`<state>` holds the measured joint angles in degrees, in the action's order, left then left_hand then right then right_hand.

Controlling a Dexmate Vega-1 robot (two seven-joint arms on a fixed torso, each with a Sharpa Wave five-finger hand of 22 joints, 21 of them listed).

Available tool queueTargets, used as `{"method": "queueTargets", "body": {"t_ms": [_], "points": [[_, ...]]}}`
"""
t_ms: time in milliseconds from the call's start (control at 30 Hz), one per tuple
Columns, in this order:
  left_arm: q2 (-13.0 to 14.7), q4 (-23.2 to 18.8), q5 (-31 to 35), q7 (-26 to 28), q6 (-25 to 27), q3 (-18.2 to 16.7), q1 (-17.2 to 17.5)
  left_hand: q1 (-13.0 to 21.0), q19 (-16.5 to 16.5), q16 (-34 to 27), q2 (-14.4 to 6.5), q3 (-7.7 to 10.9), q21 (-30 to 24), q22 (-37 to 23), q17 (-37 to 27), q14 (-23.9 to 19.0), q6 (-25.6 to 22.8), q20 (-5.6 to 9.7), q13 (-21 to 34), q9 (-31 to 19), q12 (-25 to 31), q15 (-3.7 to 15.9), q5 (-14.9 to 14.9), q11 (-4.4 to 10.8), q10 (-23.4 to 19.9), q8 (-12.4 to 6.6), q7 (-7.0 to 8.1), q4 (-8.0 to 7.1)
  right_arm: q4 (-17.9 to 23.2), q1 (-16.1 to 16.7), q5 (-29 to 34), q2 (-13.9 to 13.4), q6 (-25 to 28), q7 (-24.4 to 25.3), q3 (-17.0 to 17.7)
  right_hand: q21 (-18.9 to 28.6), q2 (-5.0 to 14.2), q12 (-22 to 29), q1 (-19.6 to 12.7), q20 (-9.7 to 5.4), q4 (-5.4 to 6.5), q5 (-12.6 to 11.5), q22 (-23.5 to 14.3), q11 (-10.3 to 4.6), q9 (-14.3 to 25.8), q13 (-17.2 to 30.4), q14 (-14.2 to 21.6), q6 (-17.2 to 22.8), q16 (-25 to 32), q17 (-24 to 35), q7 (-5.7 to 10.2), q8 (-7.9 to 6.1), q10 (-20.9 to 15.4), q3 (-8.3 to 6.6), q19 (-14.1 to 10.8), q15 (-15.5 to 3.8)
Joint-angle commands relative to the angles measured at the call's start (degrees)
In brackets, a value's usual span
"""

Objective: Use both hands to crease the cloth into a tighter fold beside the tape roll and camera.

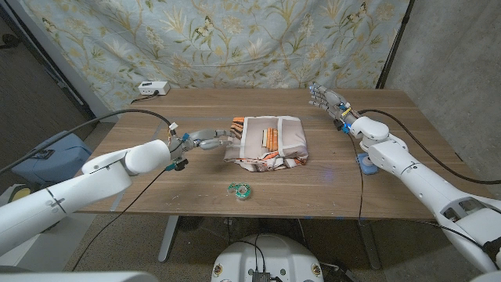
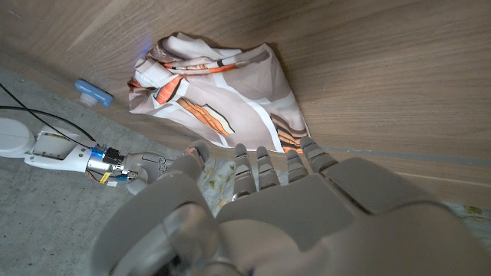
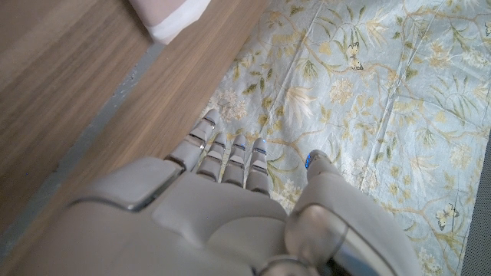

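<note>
The cloth point(image 1: 267, 140) lay bunched in a loose fold at the middle of the table point(image 1: 156, 188), with the tape roll point(image 1: 239, 189) near its front edge. The left hand point(image 1: 205, 139) reached its left edge, fingers extended and holding nothing (contact unclear). The right hand point(image 1: 325, 98) hovered well apart, fingers spread. By my judgement the creasing was barely begun.

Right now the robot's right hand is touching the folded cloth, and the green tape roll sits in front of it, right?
Not quite: in the head view the left hand is at the cloth. The right hand is raised near the far edge. The green tape roll does sit in front.
</note>
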<state>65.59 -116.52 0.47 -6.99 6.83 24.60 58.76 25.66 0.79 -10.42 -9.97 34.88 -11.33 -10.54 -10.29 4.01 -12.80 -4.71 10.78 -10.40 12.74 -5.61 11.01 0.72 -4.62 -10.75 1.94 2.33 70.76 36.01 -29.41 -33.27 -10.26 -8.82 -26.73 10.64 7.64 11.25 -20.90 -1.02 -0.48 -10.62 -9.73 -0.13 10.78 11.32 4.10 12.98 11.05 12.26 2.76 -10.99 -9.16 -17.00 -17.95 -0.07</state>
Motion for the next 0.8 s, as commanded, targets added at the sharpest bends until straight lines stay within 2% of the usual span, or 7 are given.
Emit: {"method": "queueTargets", "body": {"t_ms": [33,267,300,367,667,800], "points": [[-0.02,-1.02,5.42,-2.33,2.1,2.4,-2.33,-0.62,-0.46,-0.12,-0.23,-0.38,-0.07,-0.16,-0.06,0.56,-0.71,0.01,0.15,-0.02,-0.2,0.09,-0.06,0.01,0.04,-0.15,-0.36,-0.1,1.47,-1.35,2.24,-1.48,1.92,-0.33,-1.04,0.18,0.27,-0.11,0.26,0.12,-0.44,0.12,-0.1,0.04,0.13,0.12,-0.17,-0.43,0.46,0.15,0.07,0.1,0.3,-0.06,0.55,0.07],[-0.26,-0.93,6.08,-4.98,3.24,3.23,-3.6,-1.22,-1.05,-0.13,-0.43,-0.8,-0.01,-0.18,-0.07,0.88,-0.72,-0.28,0.14,-0.03,-0.33,-0.19,-0.12,-0.25,0.07,-0.03,-0.75,-0.64,4.19,-1.97,4.08,-2.92,5.16,0.32,-1.95,0.11,0.1,0.05,0.11,0.36,-0.84,0.14,-0.1,0.81,0.13,0.12,-0.39,-0.5,0.42,0.02,-0.31,0.07,0.01,-0.04,0.92,0.39],[-0.25,-0.71,6.09,-5.41,2.99,3.37,-3.81,-1.34,-1.24,-0.08,-0.44,-0.88,0.04,-0.18,-0.08,1.08,-0.66,-0.48,0.14,-0.03,-0.34,-0.26,-0.14,-0.24,0.06,0.0,-0.75,-0.75,4.41,-2.13,4.4,-3.11,5.44,0.22,-2.14,0.13,0.07,0.13,0.08,0.37,-0.98,0.14,-0.1,1.47,0.13,0.11,-0.41,-0.45,0.44,-0.02,-0.48,0.03,-0.17,-0.03,0.93,0.43],[-0.27,-0.53,6.07,-5.95,3.02,3.5,-4.05,-1.45,-1.52,-0.08,-0.44,-0.96,0.11,-0.19,-0.09,1.15,-0.66,-0.68,0.14,-0.04,-0.34,-0.27,-0.16,-0.24,0.03,0.01,-0.71,-0.86,5.04,-2.4,5.02,-3.43,6.3,0.38,-2.46,0.14,-0.04,0.16,0.04,0.39,-1.11,0.15,-0.1,1.86,0.14,0.11,-0.48,-0.42,0.42,-0.07,-0.61,0.0,-0.24,0.0,0.97,0.54],[-0.62,-0.18,6.57,-9.55,4.43,4.99,-5.75,-2.41,-2.58,-0.11,-0.4,-1.41,0.33,-0.21,-0.27,1.65,-0.44,-0.54,0.13,-0.04,-0.37,-0.2,-0.28,-0.13,-0.1,0.13,-0.83,-1.78,7.24,-3.53,7.05,-4.35,9.72,0.36,-3.79,0.05,-0.23,0.11,-0.11,0.53,-1.52,0.17,-0.09,2.13,0.14,0.09,-0.88,-0.68,0.31,-0.18,-0.96,0.06,-0.1,0.05,1.38,0.81],[-0.86,0.1,6.38,-10.84,4.69,5.47,-6.43,-2.69,-2.84,-0.12,-0.37,-1.45,0.36,-0.22,-0.3,1.75,-0.44,-0.48,0.13,-0.05,-0.4,-0.12,-0.3,-0.13,-0.09,0.13,-0.94,-2.05,7.94,-4.0,7.87,-4.7,10.97,0.17,-4.35,0.11,-0.34,0.26,-0.13,0.8,-1.86,0.19,-0.09,3.31,0.14,0.06,-0.81,-0.66,0.44,-0.24,-1.34,-0.01,-0.48,0.14,1.48,1.62]]}}
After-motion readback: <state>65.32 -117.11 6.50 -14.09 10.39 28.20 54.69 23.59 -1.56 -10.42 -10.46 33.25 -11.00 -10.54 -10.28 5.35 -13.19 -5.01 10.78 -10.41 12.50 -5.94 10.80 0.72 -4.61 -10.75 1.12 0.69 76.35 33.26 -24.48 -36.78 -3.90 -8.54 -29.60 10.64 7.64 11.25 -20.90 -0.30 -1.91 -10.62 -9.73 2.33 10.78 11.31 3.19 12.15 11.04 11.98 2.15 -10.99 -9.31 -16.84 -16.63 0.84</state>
